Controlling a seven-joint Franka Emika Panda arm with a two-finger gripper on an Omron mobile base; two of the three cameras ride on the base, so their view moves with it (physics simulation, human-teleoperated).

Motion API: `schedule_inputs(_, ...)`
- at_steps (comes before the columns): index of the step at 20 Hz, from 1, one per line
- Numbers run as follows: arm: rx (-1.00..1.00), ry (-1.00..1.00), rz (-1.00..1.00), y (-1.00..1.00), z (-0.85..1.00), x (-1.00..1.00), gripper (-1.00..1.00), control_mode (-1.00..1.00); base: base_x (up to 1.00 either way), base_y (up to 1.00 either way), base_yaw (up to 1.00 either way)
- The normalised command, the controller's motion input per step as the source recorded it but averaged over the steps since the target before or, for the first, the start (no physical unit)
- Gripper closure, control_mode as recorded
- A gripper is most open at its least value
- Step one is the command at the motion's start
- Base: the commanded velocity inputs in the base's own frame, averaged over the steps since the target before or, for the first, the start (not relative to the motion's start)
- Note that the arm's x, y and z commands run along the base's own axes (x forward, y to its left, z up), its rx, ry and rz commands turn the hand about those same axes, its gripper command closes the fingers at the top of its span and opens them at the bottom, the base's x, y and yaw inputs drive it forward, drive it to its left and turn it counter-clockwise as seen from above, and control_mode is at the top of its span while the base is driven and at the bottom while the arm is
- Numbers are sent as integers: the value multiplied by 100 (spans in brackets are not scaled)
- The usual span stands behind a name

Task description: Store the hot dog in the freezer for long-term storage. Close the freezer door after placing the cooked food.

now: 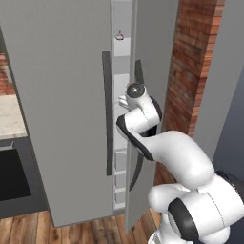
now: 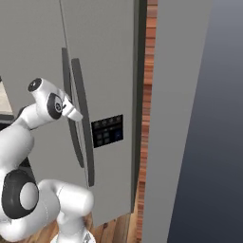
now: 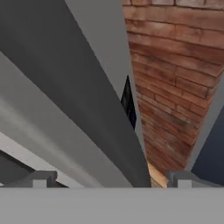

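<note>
Door: freezer door (image 1: 151, 62) is ajar, narrow gap betw. it & left-hand door (image 1: 57, 95); white shelves of freezer (image 1: 122, 66) show thru the gap.
Pincer: pincer (image 3: 109, 177) sits at the door's handle level, fingertips (image 3: 41, 178) wide apart, nothing clamped betw. them; the dark bar handle (image 3: 87, 100) runs betw. them as a slanted band in hand view.
Key relation: handle's long axis is vertical; it lies straight ahead of the pincer, very close. Contact w/ it: can't tell.
Hot dog: can't make it out; a small item (image 1: 119, 35) sits on an upper shelf, too tiny to ID.
Step (guess): swinging door, open or shut unclear.
Around: brick wall (image 1: 190, 62) just right of fridge; control panel (image 2: 107, 130) on door face; oven (image 1: 12, 174) & table (image 1: 9, 116) far left.
In the way: door swing goes toward the arm's own elbow; brick wall limits opening.
</note>
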Motion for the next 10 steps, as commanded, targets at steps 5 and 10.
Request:
schedule_inputs(5,0,2,0,-16,59,-19,-100,-100,0,0,0)
schedule_inputs(10,7,4,10,-49,0,0,-100,-100,0,0,0)
